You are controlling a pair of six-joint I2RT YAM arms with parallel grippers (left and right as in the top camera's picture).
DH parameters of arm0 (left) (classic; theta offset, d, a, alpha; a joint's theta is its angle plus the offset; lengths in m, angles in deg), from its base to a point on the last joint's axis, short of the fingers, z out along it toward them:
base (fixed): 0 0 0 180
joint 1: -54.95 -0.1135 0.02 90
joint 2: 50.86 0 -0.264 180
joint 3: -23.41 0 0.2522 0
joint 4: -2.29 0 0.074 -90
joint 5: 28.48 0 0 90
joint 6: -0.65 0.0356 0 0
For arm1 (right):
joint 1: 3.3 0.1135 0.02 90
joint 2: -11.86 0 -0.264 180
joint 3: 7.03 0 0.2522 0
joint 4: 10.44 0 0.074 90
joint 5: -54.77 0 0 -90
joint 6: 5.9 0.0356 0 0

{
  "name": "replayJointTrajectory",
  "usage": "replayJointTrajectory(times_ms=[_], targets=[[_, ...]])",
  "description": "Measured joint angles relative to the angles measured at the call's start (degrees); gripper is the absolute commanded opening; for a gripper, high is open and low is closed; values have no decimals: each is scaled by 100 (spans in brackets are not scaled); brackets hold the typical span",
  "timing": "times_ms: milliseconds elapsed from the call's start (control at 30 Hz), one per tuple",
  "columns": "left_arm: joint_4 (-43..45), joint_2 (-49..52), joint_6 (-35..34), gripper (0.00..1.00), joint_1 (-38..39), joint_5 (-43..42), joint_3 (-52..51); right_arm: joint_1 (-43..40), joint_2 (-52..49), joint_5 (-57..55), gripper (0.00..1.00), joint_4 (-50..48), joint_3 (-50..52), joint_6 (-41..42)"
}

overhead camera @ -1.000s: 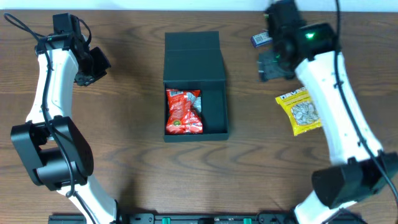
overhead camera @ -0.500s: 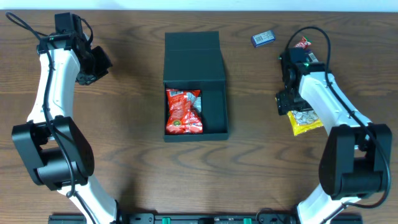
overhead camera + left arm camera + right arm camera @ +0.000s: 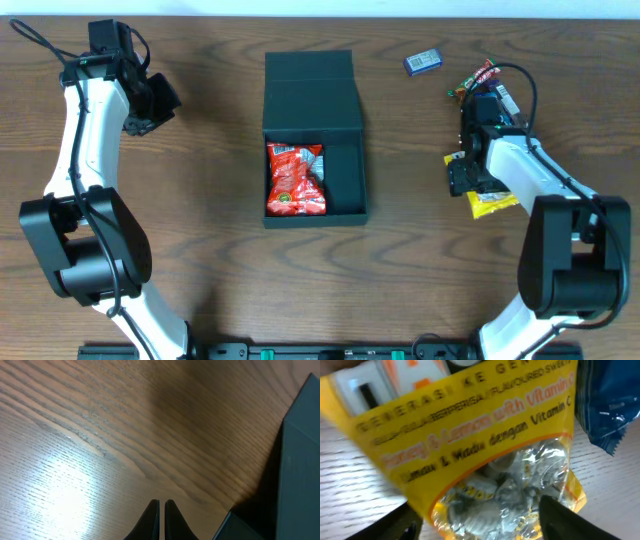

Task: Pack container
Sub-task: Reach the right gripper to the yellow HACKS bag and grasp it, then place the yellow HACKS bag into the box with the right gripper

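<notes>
Only the right arm has moved since the earlier frame, from upper right down to mid right. At upper left, the left gripper (image 3: 161, 512) is pressed together on nothing. The dark teal-green square cardboard box (image 3: 345, 175) stands open at centre, with a red snack packet (image 3: 295, 180) inside. The right gripper (image 3: 487, 522) is spread over the yellow plastic sweets bag (image 3: 485, 460). This looks like the pick-up step, so it must only close. A small blue packet (image 3: 423, 62) lies beyond, and nothing blocks the way.
</notes>
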Motion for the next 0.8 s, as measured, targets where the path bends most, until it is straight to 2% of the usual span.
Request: replayJointTrajectory(times_ms=[100, 133, 267, 400, 600, 800], targets=[[33, 0, -2, 7, 0, 0, 0, -107, -94, -35, 8, -20, -4, -57], [35, 0, -2, 7, 0, 0, 0, -118, -94, -76, 1, -15, -20, -50], [42, 0, -2, 6, 0, 0, 0, -129, -83, -68, 1, 98, -125, 55], [57, 0, -2, 7, 0, 0, 0, -87, -192, 55, 1, 717, -522, 229], [85, 0, -2, 7, 0, 0, 0, 496, -350, 518, 1, 1652, -2260, 494], [87, 0, 0, 7, 0, 0, 0, 1318, -348, 1344, 1, 1777, -3646, 999]])
